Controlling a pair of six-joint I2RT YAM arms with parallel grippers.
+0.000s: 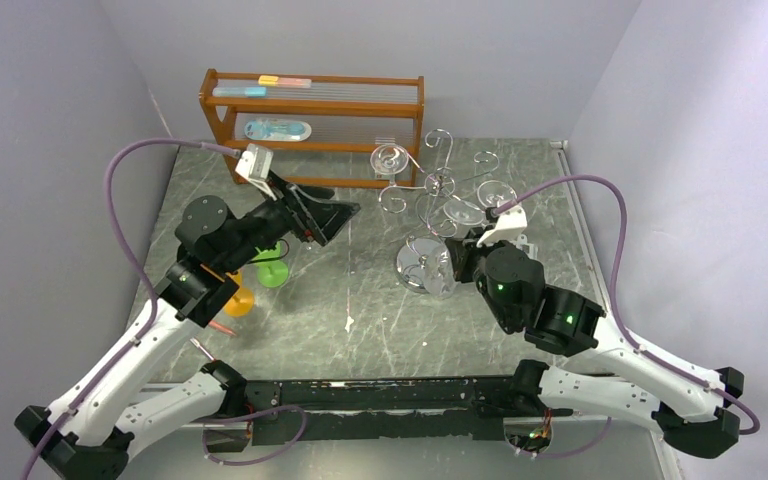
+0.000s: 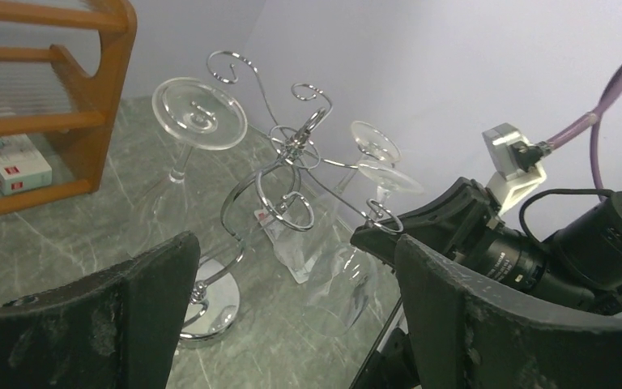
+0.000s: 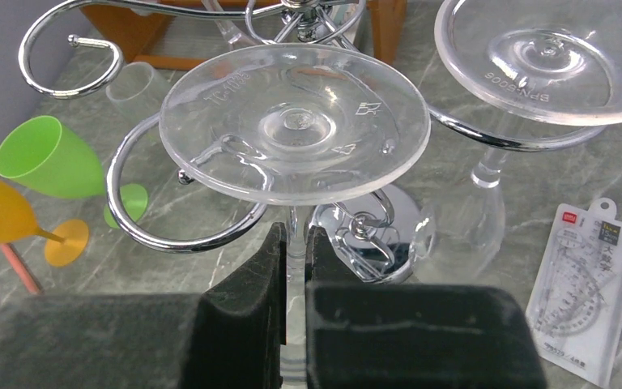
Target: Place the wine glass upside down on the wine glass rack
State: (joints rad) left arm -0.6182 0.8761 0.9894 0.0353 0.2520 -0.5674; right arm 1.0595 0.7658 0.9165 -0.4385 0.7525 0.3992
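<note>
- While the right fingers (image 3: 243, 292) are pressed narrow on the stem of the wine glass (image 3: 296, 121), this glass is upside down, with its foot on top.
- Its foot is just above a curled arm of the wine glass rack (image 2: 215, 301), and the bowl hangs below that arm.
- The left fingers (image 2: 129, 316) stand wide and hold nothing, apart from the rack, above the worktop (image 1: 360, 330).

The left arm (image 1: 130, 355) and right arm (image 1: 640, 365) wear white shells low and black joints above, with green lights (image 1: 501, 285). Thick purple cables (image 1: 120, 230) at nine and three o'clock reach white camera mounts (image 1: 255, 163). The left claw (image 1: 338, 222) has scuffed matte-black fingers (image 2: 486, 324).
</note>
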